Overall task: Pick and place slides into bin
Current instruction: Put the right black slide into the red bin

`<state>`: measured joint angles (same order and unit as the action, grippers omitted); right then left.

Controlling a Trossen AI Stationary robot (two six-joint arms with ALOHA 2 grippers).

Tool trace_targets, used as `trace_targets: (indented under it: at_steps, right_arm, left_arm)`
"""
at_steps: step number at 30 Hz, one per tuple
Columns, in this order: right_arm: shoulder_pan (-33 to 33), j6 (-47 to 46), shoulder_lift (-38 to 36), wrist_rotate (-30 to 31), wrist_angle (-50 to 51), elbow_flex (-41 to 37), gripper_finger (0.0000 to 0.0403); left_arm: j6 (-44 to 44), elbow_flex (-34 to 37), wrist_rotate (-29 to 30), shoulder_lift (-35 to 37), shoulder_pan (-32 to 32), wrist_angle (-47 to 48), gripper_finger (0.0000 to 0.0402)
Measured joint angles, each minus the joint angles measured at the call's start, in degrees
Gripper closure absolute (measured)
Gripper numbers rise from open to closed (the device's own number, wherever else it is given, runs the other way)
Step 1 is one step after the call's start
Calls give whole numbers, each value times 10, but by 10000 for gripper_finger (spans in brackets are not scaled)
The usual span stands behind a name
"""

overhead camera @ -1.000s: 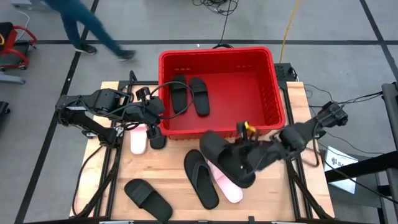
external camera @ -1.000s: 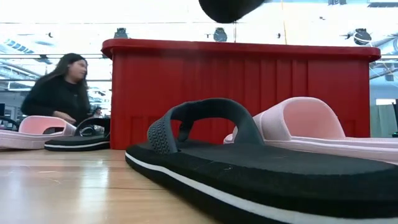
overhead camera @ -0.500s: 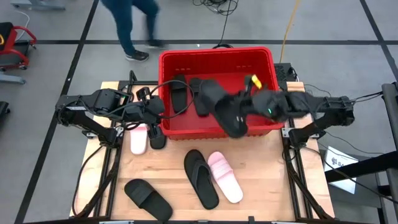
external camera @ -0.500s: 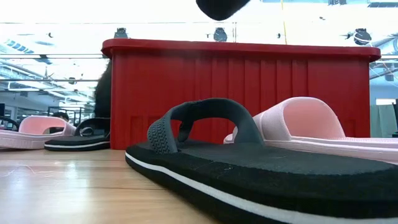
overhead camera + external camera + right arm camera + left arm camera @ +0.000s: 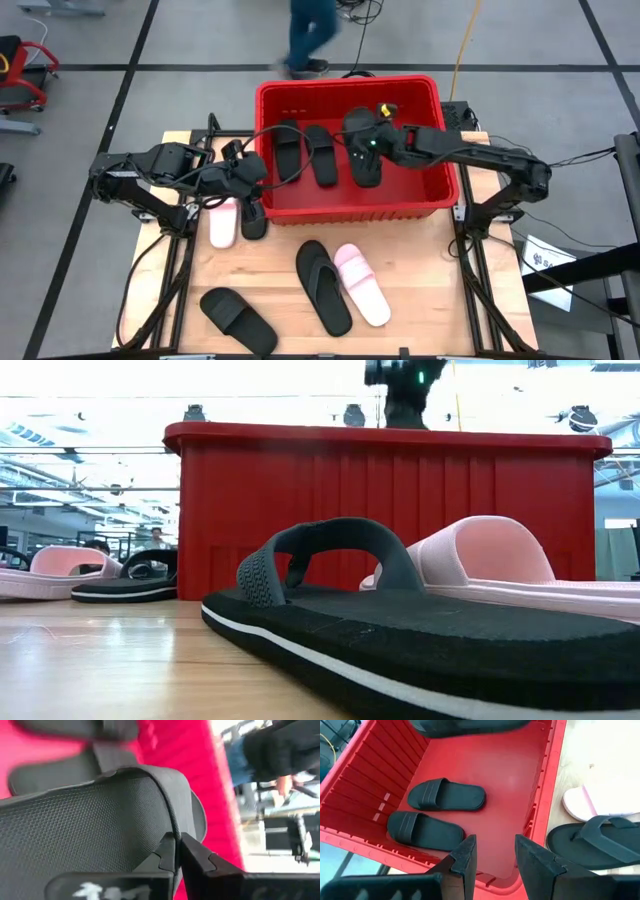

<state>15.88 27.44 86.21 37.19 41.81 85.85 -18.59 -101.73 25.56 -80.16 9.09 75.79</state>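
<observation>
The red bin (image 5: 440,190) stands at the table's far middle, with two black slides (image 5: 288,150) (image 5: 320,152) lying flat on its floor. My right gripper (image 5: 380,138) is in the bin's middle, shut on a third black slide (image 5: 363,158). My left gripper (image 5: 492,855) is open and empty at the bin's near left corner (image 5: 252,190). A pink slide (image 5: 222,222) and a black thong sandal (image 5: 253,220) lie on the table beside that corner. A black thong sandal (image 5: 323,285), a pink slide (image 5: 362,283) and a black slide (image 5: 237,320) lie on the near table. My right gripper pinches the black slide's wide strap at its edge (image 5: 172,832) between its two shut fingers (image 5: 192,855). The fingers come from the table's right side, slanting down into the bin. The slide lies lengthwise, far to near, beside the other two; whether it rests on the bin floor I cannot tell.
The bin's thick rim (image 5: 380,438) stands high above the table. In the low view the right gripper (image 5: 400,385) shows above that rim. A person (image 5: 310,35) walks on the floor beyond the table's far edge. Cables run along the left arm (image 5: 150,170).
My right gripper has carried the black slide from above the table's near right part toward the far edge, over the bin's near rim, and down into the bin's middle, staying shut on it. The slide has turned lengthwise. The person has walked rightward behind the table.
</observation>
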Motion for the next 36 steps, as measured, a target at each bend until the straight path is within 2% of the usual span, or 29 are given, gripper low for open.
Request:
trace_targets:
  at_steps: [8, 13, 25, 28, 36]
  right_arm:
    - [29, 72, 0, -17, -223, -186, 401]
    - [35, 140, 0, -13, -362, -265, 402]
    - [72, 157, 0, -15, -521, -369, 402]
    - [79, 154, 0, -41, -557, -383, 402]
    - [89, 152, 31, -43, -597, -395, 402]
  left_arm:
    - [-10, 0, 0, 0, 0, -4, 272]
    - [-15, 0, 0, 0, 0, -16, 272]
    - [-16, 0, 0, 0, -1, -28, 272]
    - [-17, 0, 0, 0, -1, -28, 272]
    - [-17, 0, 1, 0, -1, -28, 272]
